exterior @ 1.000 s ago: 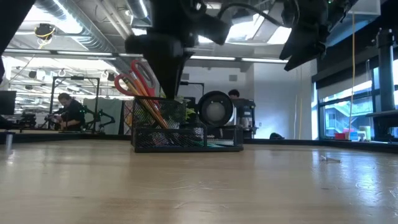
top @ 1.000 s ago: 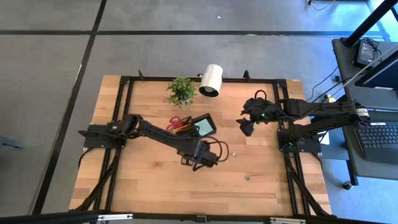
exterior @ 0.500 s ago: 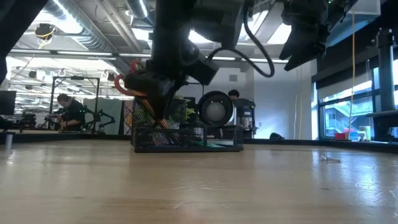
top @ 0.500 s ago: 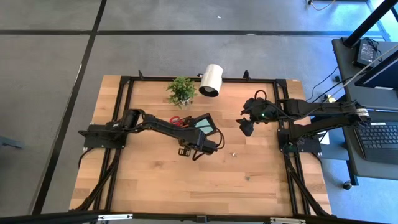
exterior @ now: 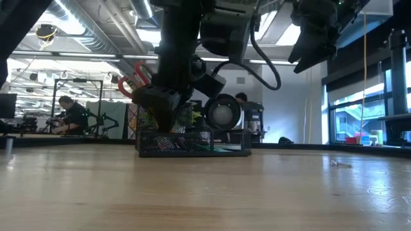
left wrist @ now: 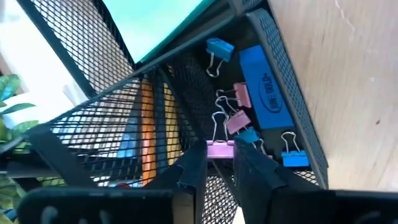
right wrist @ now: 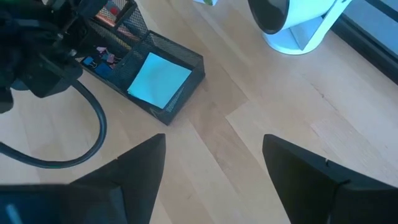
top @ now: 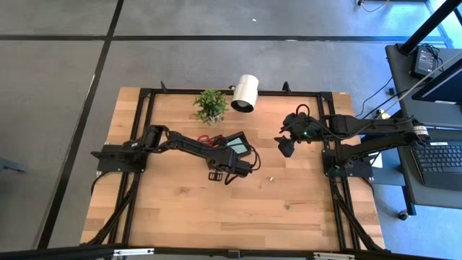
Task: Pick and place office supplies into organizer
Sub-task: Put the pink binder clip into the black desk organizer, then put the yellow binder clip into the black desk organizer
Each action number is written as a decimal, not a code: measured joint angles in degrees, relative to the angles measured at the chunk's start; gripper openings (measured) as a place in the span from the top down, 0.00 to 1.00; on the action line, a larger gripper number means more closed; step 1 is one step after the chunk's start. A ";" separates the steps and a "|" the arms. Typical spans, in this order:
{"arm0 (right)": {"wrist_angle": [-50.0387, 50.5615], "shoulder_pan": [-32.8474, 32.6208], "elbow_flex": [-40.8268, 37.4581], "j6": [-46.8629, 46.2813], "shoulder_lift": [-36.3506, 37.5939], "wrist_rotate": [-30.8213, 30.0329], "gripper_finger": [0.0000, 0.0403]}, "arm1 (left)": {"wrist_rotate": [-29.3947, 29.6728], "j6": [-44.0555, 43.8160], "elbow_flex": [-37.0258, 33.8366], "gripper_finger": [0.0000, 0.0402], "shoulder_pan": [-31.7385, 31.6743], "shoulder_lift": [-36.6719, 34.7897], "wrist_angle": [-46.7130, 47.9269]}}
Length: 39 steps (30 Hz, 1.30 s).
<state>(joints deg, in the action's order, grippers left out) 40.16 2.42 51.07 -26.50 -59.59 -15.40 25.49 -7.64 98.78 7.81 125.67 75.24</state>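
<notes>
Two dark fingers (left wrist: 193, 168) of the left gripper (left wrist: 219, 163) are seen pinching a pink binder clip (left wrist: 219, 149) just above the organizer (top: 229, 146), a black mesh tray. A slight slackening of the pinch over the last second is suggested, though the clip is not yet dropped. Since a second ago the left gripper has been lowered closer to the organizer, so the clip is judged ready for release into the small compartment. In that compartment, blue and pink binder clips (left wrist: 290, 155) and a blue eraser-like block (left wrist: 264, 96) are already lodged. A pale teal note pad (right wrist: 159, 78) lies in the adjoining compartment, and red-handled scissors (exterior: 138, 82) and orange pencils (left wrist: 146, 124) stand in the taller section. Farther out, the right gripper (top: 285, 146) is held over the table's right side, fingers (right wrist: 134, 171) spread wide and empty. A tiny item (top: 271, 178) remains on the table.
</notes>
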 joint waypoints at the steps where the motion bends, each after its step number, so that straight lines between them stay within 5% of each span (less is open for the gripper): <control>1: 0.00 0.00 0.00 0.00 0.00 0.00 0.32 | -0.16 -0.03 -0.02 0.82 -0.06 0.00 -0.02; 19: 0.05 0.00 0.01 -0.17 0.00 -0.02 0.32 | -0.22 -3.65 3.70 0.75 1.41 -1.88 4.75; 27: 0.03 0.00 0.00 1.20 0.00 0.38 0.32 | -2.19 -10.81 4.72 0.74 6.24 -15.54 -7.17; 32: 0.42 0.00 0.02 4.02 0.00 9.18 0.32 | 1.90 -11.26 4.72 0.74 9.67 -23.98 -15.08; 39: 7.14 -0.43 0.02 -8.27 0.00 16.94 0.32 | 8.90 -13.98 2.35 0.74 14.90 -33.31 -17.53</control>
<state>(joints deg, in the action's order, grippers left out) 47.30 1.99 51.09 -34.77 -59.59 1.54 34.39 -21.62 101.13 22.71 92.36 57.71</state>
